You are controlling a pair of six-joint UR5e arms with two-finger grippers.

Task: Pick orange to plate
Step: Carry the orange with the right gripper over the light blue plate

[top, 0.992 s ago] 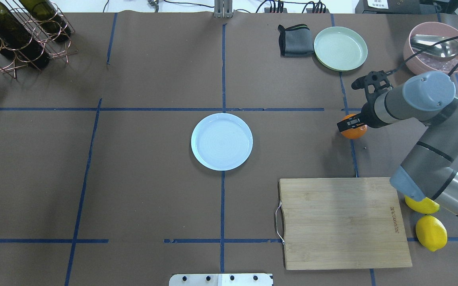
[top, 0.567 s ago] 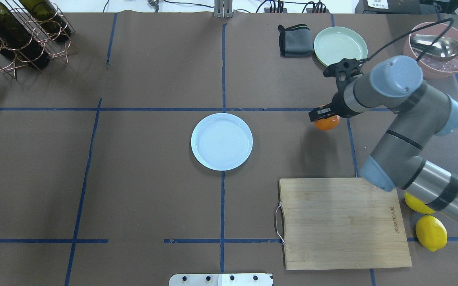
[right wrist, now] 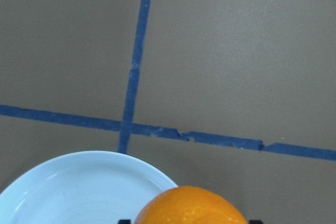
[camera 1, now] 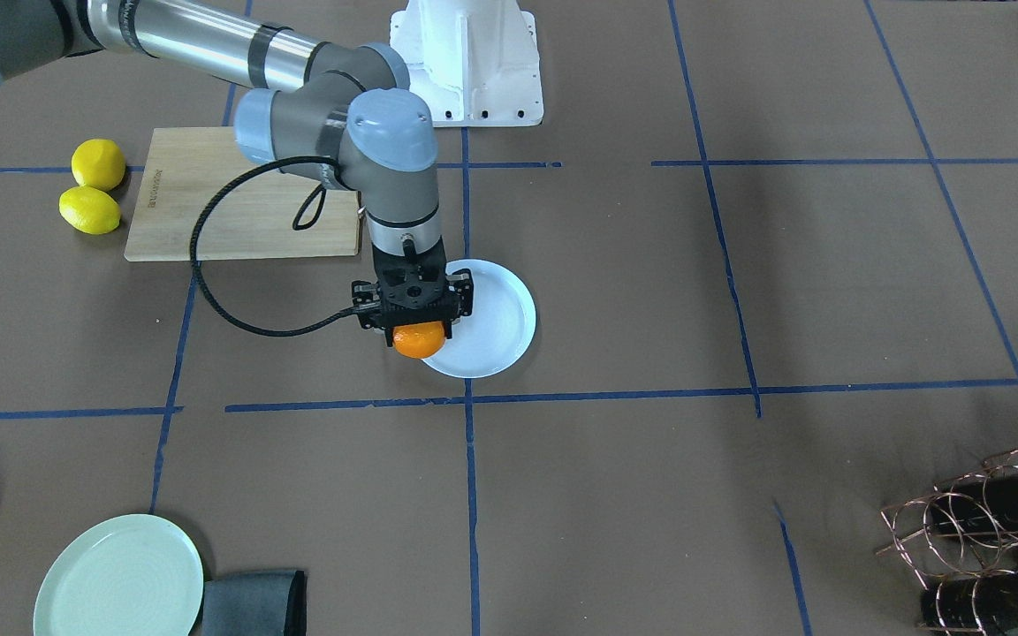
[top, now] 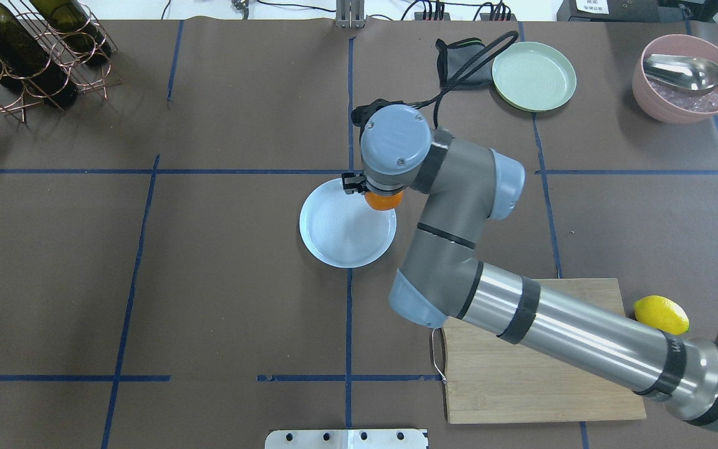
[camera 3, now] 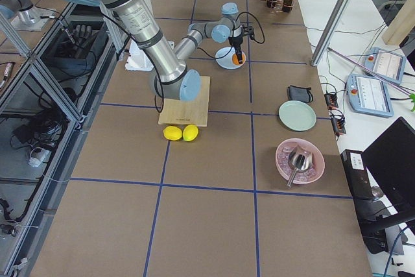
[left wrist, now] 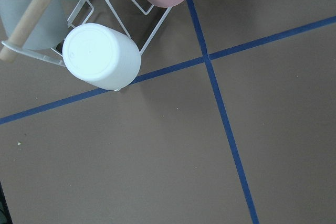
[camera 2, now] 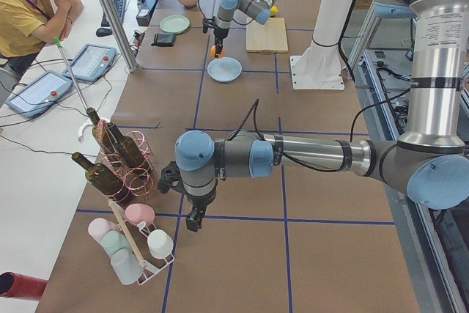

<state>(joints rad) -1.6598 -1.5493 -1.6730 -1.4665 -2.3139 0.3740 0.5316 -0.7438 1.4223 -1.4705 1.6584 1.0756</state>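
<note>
Orange [camera 1: 419, 343]: one, small, bright, held off the tabletop [camera 1: 739, 530] between the right jaws. These are clamped on its upper half from either side, so its lower half hangs out below them. It is over the rim of the plate [camera 1: 500, 322], at the edge away from the robot's base and toward the robot's right. Plate: pale bluish-white, flat at the middle of the tabletop. Right arm [top: 459, 187]: reaching in over the wooden cutting board [top: 540, 380], elbow bent, wrist turned straight down above the plate's edge. Left arm [camera 2: 293, 155]: stretched high over the tabletop's end on the robot's left, wrist pointing down beside racked cups [left wrist: 100, 56]. The left jaws are seen only from the side, so I cannot tell their width. Also present: lemons [camera 1: 90, 210], mint-green plate [top: 533, 76], grey cloth [top: 459, 62], pink bowl [top: 658, 100] with a metal scoop [top: 686, 72], wine bottles [top: 13, 43] in a copper rack.
</note>
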